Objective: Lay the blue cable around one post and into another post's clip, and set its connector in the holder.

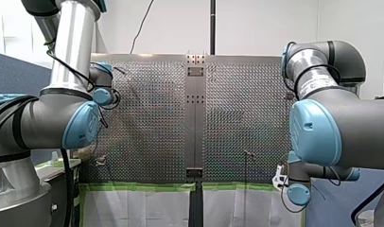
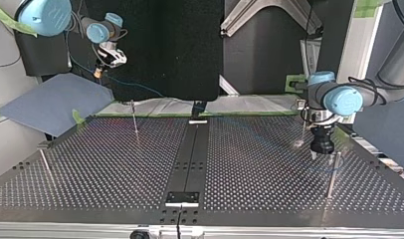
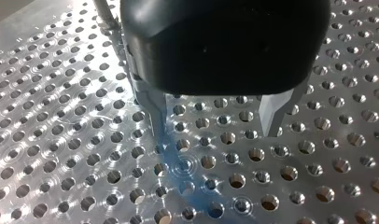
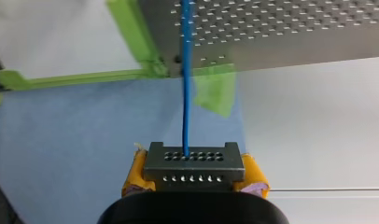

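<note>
My right gripper (image 4: 193, 173) is shut with its yellow pads (image 4: 137, 173) on a dark connector block (image 4: 192, 164). It hangs off the table's edge over a blue sheet. The blue cable (image 4: 185, 79) runs straight from the block up to the perforated table (image 4: 290, 28). In the top view that gripper (image 2: 101, 68) hangs high at the far left, with the cable (image 2: 140, 87) trailing down toward the table. My left gripper (image 3: 213, 123) stands open just above the plate. A blurred blue stretch of cable (image 3: 176, 170) lies by one metal finger (image 3: 152, 114), and nothing sits between the fingers. In the top view this gripper (image 2: 323, 153) is at the right.
Thin upright posts stand on the table: one (image 2: 332, 174) close beside my left gripper, one (image 2: 134, 119) at the far left, one (image 2: 45, 165) at the near left. A dark centre rail carries a bracket (image 2: 182, 197) at the near end and another (image 2: 198, 119) at the far end.
</note>
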Robot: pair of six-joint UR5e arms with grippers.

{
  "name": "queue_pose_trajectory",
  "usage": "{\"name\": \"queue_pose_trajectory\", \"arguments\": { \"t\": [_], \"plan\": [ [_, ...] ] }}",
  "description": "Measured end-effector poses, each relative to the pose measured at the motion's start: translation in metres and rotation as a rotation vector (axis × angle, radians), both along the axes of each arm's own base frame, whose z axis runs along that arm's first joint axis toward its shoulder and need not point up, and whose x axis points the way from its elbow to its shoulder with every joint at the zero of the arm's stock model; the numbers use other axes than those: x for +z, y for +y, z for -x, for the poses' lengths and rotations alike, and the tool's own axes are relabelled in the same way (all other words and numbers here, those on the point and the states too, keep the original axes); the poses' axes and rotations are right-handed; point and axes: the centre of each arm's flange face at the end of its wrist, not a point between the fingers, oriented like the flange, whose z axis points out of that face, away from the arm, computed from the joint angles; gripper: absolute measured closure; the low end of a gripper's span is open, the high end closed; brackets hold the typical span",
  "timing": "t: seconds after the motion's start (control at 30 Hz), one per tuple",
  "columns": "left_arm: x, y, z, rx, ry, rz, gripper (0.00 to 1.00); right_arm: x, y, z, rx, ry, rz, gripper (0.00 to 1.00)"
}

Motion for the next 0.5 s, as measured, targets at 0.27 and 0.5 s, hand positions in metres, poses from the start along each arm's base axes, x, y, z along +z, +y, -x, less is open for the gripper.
{"name": "queue_pose_trajectory", "arguments": {
  "t": [0.27, 0.5],
  "plan": [
    [0.000, 0.001, 0.000, 0.002, 0.000, 0.000, 0.00, -0.033, 0.018, 0.000, 0.022, 0.019, -0.066, 1.00],
    [0.000, 0.001, 0.000, 0.003, 0.001, 0.000, 0.00, -0.036, 0.019, -0.002, 0.056, 0.016, -0.074, 1.00]
  ]
}}
